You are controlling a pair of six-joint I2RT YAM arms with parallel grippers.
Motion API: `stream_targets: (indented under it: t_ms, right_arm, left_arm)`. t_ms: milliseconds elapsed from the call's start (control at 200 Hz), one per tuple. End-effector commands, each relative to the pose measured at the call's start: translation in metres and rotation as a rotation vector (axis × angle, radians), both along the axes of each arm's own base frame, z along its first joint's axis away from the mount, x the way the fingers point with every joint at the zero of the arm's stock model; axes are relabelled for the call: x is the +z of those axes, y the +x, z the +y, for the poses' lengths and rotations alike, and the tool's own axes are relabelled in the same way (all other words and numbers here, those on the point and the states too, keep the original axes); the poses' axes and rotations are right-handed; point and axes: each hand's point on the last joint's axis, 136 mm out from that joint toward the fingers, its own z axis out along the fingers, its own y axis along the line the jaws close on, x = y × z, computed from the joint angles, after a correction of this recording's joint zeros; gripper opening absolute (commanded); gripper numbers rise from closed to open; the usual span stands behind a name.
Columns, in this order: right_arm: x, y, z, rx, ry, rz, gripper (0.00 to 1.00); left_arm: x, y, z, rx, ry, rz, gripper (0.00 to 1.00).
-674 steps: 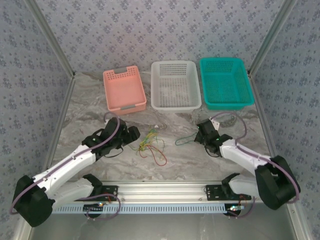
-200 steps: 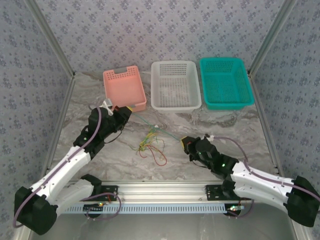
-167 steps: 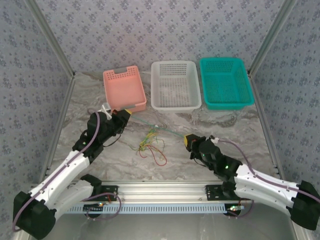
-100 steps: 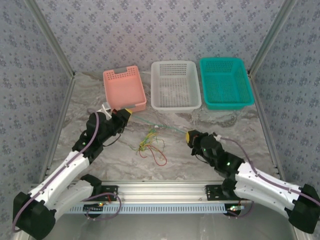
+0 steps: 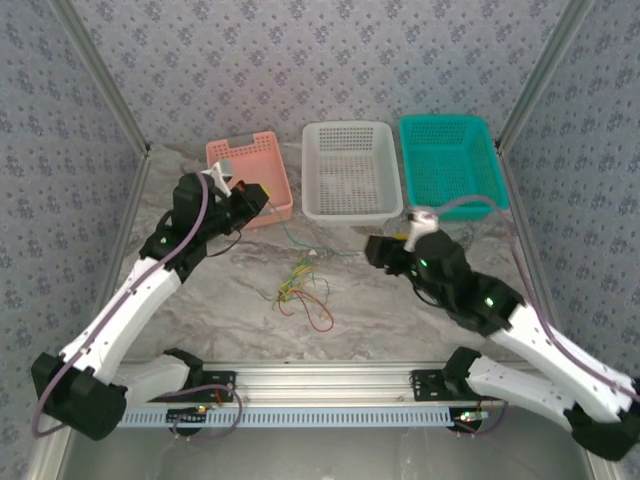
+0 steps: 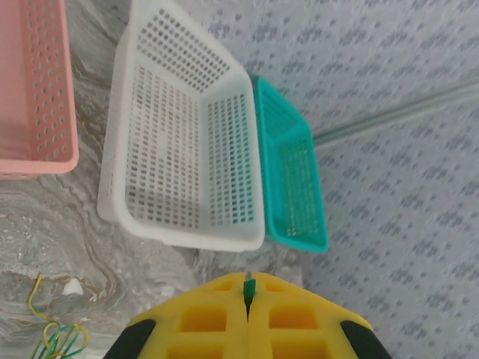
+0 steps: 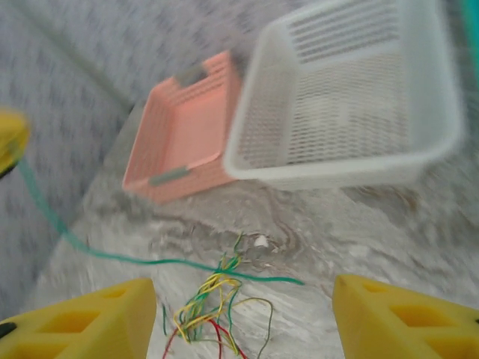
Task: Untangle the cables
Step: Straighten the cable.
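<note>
From the top external camera, the left claw (image 5: 252, 196) is hanging just left of the white basket (image 5: 350, 213), over the pink basket (image 5: 270, 170) that is standing beside it. It is gripping a green cable (image 5: 325, 251), which is trailing down onto the table (image 5: 230, 330) in front of the white basket. The tangle of cables (image 5: 300, 290), yellow, green and red, is lying on the table further in front of the white basket, toward the arms' bases. The right claw (image 5: 380, 247) is hovering in front of the white basket's right corner, apart from the tangle. The teal basket (image 5: 450, 205) is sitting just right of the white basket.

From the left wrist, the left claw (image 6: 248, 290) is showing its yellow fingers (image 6: 202, 321) pressing flat together, pinching the green cable (image 6: 248, 284), whose tip is sticking out between them. The white basket (image 6: 224, 142) is lying ahead, with the pink basket (image 6: 37, 90) on one side and the teal basket (image 6: 296, 187) on the other. A loop of the tangle of cables (image 6: 49, 336) is lying on the table (image 6: 112, 254) off the white basket's near corner.

From the right wrist, which is blurred, the right claw (image 7: 243, 288) is standing spread wide, its fingers (image 7: 82, 321) holding nothing. The tangle of cables (image 7: 209, 307) is lying on the table (image 7: 359, 247) in front of the white basket (image 7: 337, 168). The green cable (image 7: 150, 260) is running from beside the tangle up to the left claw (image 7: 7, 142), on the pink basket's (image 7: 179, 176) side of the white basket.
</note>
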Motion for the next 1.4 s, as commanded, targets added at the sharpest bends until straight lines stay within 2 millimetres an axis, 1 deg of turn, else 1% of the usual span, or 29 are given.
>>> stream_targets:
  t_ms: [0, 60, 70, 100, 105, 115, 170, 250, 315, 520, 565, 640, 720, 794, 884, 974, 1014, 1084, 1104, 1129, 1144, 1169, 1179, 1194, 1219, 1264, 1329, 1394]
  right_arm:
    - [-0.003, -0.009, 0.061, 0.414, -0.269, -0.103, 0.71]
    - [-0.009, -0.008, 0.084, 0.5, -0.29, -0.081, 0.72]
    - [-0.007, -0.009, 0.088, 0.514, -0.286, -0.083, 0.72]
    - [-0.018, -0.009, 0.098, 0.553, -0.295, -0.056, 0.72]
    - [-0.012, -0.008, 0.101, 0.559, -0.286, -0.066, 0.72]
    - [-0.007, -0.008, 0.104, 0.568, -0.276, -0.074, 0.72]
    - [-0.016, -0.004, 0.119, 0.598, -0.284, -0.057, 0.72]
    - [-0.03, 0.007, 0.128, 0.589, -0.312, -0.046, 0.72]
    - [-0.037, 0.009, 0.135, 0.607, -0.311, -0.043, 0.72]
    - [-0.051, 0.002, 0.157, 0.688, -0.231, 0.007, 0.68]
    - [-0.057, 0.003, 0.158, 0.681, -0.231, 0.02, 0.63]
    - [-0.067, 0.006, 0.159, 0.669, -0.236, 0.043, 0.5]
    - [-0.072, 0.009, 0.16, 0.663, -0.239, 0.054, 0.43]
    - [-0.071, 0.009, 0.162, 0.665, -0.225, 0.056, 0.31]
    - [-0.071, 0.008, 0.166, 0.673, -0.213, 0.063, 0.24]
    - [-0.072, 0.01, 0.168, 0.662, -0.213, 0.068, 0.06]
    - [-0.071, 0.01, 0.168, 0.659, -0.208, 0.07, 0.0]
    - [-0.07, 0.011, 0.168, 0.648, -0.199, 0.073, 0.0]
    - [-0.07, 0.011, 0.169, 0.647, -0.196, 0.074, 0.0]
    - [-0.069, 0.012, 0.168, 0.64, -0.191, 0.077, 0.0]
    - [-0.068, 0.012, 0.168, 0.637, -0.188, 0.077, 0.0]
    - [-0.068, 0.013, 0.167, 0.627, -0.184, 0.083, 0.0]
    - [-0.068, 0.013, 0.167, 0.624, -0.181, 0.085, 0.0]
    - [-0.067, 0.014, 0.166, 0.62, -0.174, 0.087, 0.0]
    - [-0.065, 0.014, 0.166, 0.62, -0.162, 0.091, 0.0]
    - [-0.062, 0.015, 0.164, 0.614, -0.133, 0.098, 0.0]
    - [-0.055, 0.017, 0.164, 0.617, -0.085, 0.106, 0.0]
    - [-0.05, 0.018, 0.164, 0.629, -0.049, 0.121, 0.0]
  left_arm:
    - [0.004, -0.01, -0.013, -0.142, 0.077, 0.0, 0.0]
    - [0.006, -0.012, -0.018, -0.181, 0.096, 0.003, 0.0]
    - [0.006, -0.012, -0.019, -0.187, 0.098, 0.003, 0.0]
    - [0.007, -0.012, -0.021, -0.201, 0.101, 0.003, 0.0]
    - [0.007, -0.012, -0.021, -0.204, 0.1, 0.002, 0.0]
    - [0.007, -0.012, -0.022, -0.21, 0.102, 0.002, 0.0]
    - [0.008, -0.013, -0.026, -0.237, 0.105, 0.001, 0.0]
    - [0.007, -0.013, -0.029, -0.257, 0.11, 0.006, 0.0]
    - [0.007, -0.014, -0.03, -0.266, 0.114, 0.006, 0.0]
    - [0.004, -0.012, -0.031, -0.273, 0.121, 0.011, 0.0]
    - [0.004, -0.012, -0.031, -0.271, 0.121, 0.011, 0.0]
    - [0.005, -0.012, -0.031, -0.273, 0.118, 0.01, 0.0]
    - [0.007, -0.011, -0.032, -0.276, 0.115, 0.005, 0.0]
    - [0.008, -0.011, -0.032, -0.276, 0.111, 0.003, 0.0]
    - [0.01, -0.011, -0.033, -0.277, 0.11, -0.001, 0.0]
    - [0.012, -0.011, -0.032, -0.275, 0.112, -0.006, 0.0]
    - [0.013, -0.01, -0.031, -0.27, 0.116, -0.007, 0.0]
    - [0.012, -0.009, -0.025, -0.238, 0.138, -0.003, 0.0]
    - [0.012, -0.009, -0.022, -0.223, 0.147, -0.003, 0.06]
    - [0.012, -0.01, -0.019, -0.207, 0.156, -0.002, 0.18]
    - [0.013, -0.01, -0.017, -0.196, 0.159, -0.003, 0.28]
    - [0.013, -0.011, -0.012, -0.172, 0.167, -0.003, 0.49]
    - [0.013, -0.012, -0.01, -0.161, 0.169, -0.004, 0.55]
    - [0.014, -0.013, -0.007, -0.146, 0.172, -0.007, 0.61]
    - [0.014, -0.015, -0.001, -0.122, 0.176, -0.011, 0.66]
    - [0.015, -0.022, 0.007, -0.085, 0.177, -0.02, 0.73]
    - [0.012, -0.033, 0.014, -0.054, 0.175, -0.03, 0.74]
    - [0.005, -0.047, 0.013, -0.051, 0.17, -0.037, 0.76]
